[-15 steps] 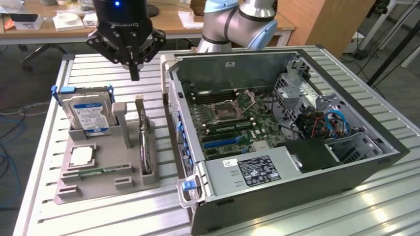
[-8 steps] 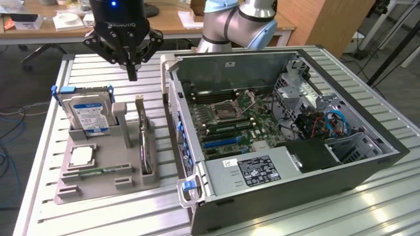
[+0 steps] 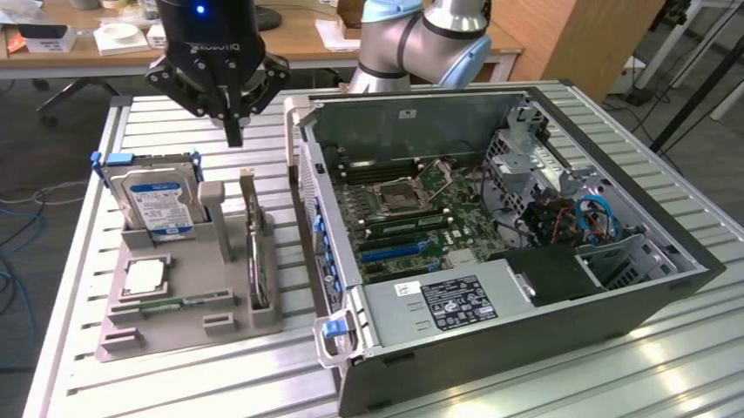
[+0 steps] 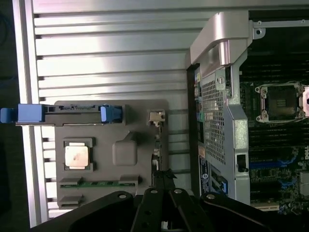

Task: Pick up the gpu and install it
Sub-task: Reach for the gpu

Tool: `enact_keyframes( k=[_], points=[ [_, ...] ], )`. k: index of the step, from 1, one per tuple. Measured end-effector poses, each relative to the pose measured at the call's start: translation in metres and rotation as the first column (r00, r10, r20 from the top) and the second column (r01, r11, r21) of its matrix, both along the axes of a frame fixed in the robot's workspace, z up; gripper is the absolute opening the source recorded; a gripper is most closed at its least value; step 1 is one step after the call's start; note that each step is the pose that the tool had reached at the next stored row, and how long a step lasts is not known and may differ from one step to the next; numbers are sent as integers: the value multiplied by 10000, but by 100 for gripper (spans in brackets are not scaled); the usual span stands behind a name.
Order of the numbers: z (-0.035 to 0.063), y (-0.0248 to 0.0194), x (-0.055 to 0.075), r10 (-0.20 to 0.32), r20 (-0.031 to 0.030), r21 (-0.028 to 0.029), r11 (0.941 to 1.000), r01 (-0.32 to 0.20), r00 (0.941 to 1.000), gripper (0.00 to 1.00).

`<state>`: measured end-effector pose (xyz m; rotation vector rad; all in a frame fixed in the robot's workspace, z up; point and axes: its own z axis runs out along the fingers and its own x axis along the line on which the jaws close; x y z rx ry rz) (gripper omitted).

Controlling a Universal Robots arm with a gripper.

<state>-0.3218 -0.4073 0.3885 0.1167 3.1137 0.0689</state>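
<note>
- The gripper (image 3: 236, 139) (image 4: 163, 176) hangs above the grey holder (image 3: 174, 326) (image 4: 145, 108), its jaws clenched together on nothing
- The gpu (image 3: 256, 261) (image 4: 155, 145) stands on its long edge in the holder's outer slot, the one on the side nearest the open computer case (image 3: 651, 296) (image 4: 227, 96); its silver bracket end points toward the gripper
- The closed fingertips are over the gpu's slot, clear of the card
- A hard drive (image 3: 157, 202) (image 4: 72, 112) with blue side rails stands upright at one end of the holder
- A processor chip (image 3: 145, 277) (image 4: 77, 155) lies flat in the holder's square recess, with a green memory stick (image 3: 174, 305) (image 4: 99, 183) in the narrow groove beside it
- The case sits just beside the holder on the slatted tabletop (image 3: 581, 374) (image 4: 106, 58), side panel off and motherboard (image 3: 407, 209) (image 4: 275, 125) showing
</note>
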Motion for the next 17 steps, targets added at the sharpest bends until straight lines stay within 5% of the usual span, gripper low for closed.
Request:
enact_keyframes(
  k=[11,17],
  points=[
    [0,-271,-7,1,0,0,10000,-1,10000,10],
    [0,-288,-7,2,0,0,10000,-2,10000,10]
  ],
)
